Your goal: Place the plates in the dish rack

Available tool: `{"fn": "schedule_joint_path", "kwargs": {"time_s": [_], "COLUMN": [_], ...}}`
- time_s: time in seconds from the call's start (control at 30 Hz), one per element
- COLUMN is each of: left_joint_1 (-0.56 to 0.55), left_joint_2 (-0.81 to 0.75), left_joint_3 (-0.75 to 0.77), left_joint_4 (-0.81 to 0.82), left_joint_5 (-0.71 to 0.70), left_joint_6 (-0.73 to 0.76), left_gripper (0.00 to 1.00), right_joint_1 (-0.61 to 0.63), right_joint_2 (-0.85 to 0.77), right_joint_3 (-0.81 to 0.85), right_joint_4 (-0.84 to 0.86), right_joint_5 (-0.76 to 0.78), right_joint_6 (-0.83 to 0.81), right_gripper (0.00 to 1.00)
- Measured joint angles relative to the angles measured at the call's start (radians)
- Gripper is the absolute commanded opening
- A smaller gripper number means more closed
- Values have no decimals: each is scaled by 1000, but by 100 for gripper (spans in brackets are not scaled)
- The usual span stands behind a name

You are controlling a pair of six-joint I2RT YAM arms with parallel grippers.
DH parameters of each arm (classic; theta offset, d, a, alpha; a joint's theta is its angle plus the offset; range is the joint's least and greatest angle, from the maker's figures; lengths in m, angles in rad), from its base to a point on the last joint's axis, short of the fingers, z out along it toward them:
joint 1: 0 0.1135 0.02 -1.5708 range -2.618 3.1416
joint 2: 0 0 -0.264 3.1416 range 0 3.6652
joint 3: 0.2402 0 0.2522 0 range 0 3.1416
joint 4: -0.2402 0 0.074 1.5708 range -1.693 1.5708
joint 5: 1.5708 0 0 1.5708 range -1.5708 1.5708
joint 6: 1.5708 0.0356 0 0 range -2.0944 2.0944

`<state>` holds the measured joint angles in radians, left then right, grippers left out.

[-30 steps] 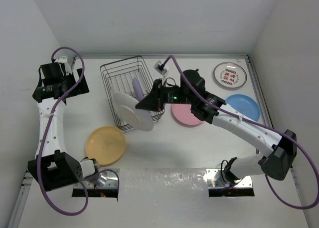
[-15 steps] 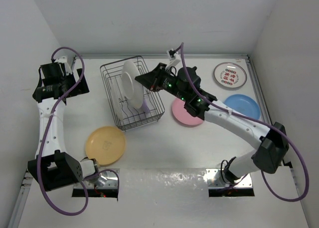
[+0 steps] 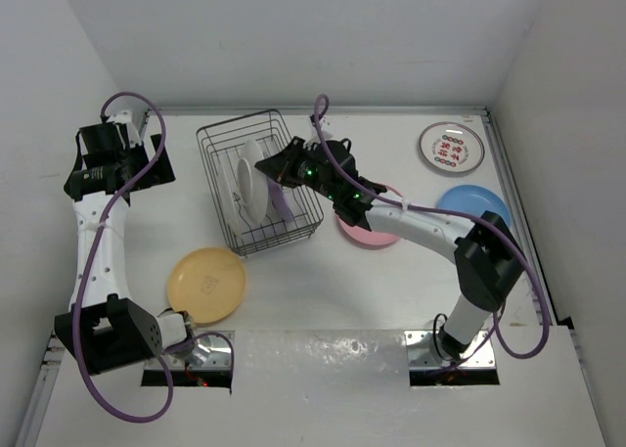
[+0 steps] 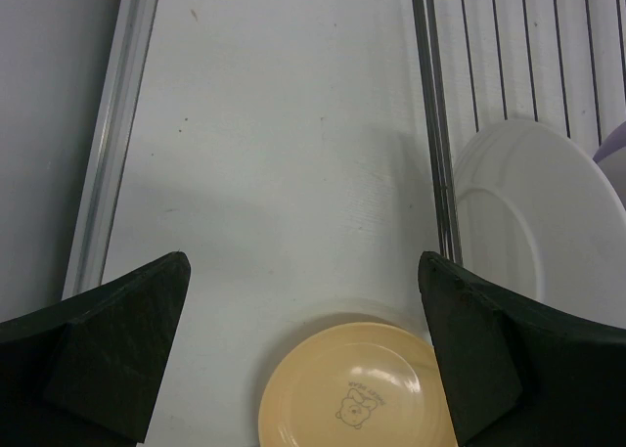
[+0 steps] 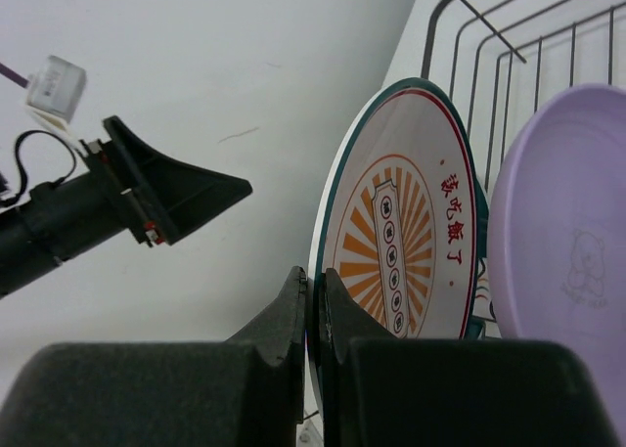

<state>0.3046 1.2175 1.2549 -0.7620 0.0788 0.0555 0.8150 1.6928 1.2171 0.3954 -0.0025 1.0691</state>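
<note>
The right end effector [image 5: 312, 281] is clamped on the rim of a printed plate [image 5: 396, 242], its two fingers pinching the edge from either side. The printed plate stands upright inside the dish rack [image 3: 223, 207], which sits toward the far edge of the bench [image 3: 323, 300], left of centre. In the right wrist view the plate's face shows an orange sunburst centre, red characters and a dark green rim; from above only its plain white back shows. Whether its lower edge rests on the rack wires cannot be told.

A purple plate [image 5: 562, 261] stands upright in the same rack, just beside the printed face; whether the two touch is unclear.

The left end effector [image 4: 301, 261] is spread wide with nothing between its fingers. It hangs above the bench on the left side, beside the rack's left wall.

A yellow plate [image 3: 206, 284] lies flat toward the near edge, left of centre, right next to the rack's near left corner. A pink plate [image 3: 364, 232] lies just right of the rack, partly under the right arm. A blue plate [image 3: 477, 204] lies near the right edge, also partly covered by that arm. A second printed plate [image 3: 451, 147] lies flat in the far right corner.
</note>
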Motion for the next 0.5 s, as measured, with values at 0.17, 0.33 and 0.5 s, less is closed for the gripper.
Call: {"fn": "schedule_joint_path", "kwargs": {"time_s": [0.17,0.33,0.5], "left_joint_1": [0,0,0], "left_joint_2": [0,0,0], "left_joint_3": [0,0,0], "left_joint_4": [0,0,2], "left_joint_5": [0,-1,-6], "left_joint_6": [0,0,0], "left_gripper": [99,99,99], "right_joint_1": [4,11,15], "right_joint_2": [39,62,78], "right_joint_3": [2,19,37], "right_joint_4": [21,45,52], "right_joint_5": [-8,-20,-32], "right_joint_6": [18,40,57], "right_gripper": [0,0,0]}}
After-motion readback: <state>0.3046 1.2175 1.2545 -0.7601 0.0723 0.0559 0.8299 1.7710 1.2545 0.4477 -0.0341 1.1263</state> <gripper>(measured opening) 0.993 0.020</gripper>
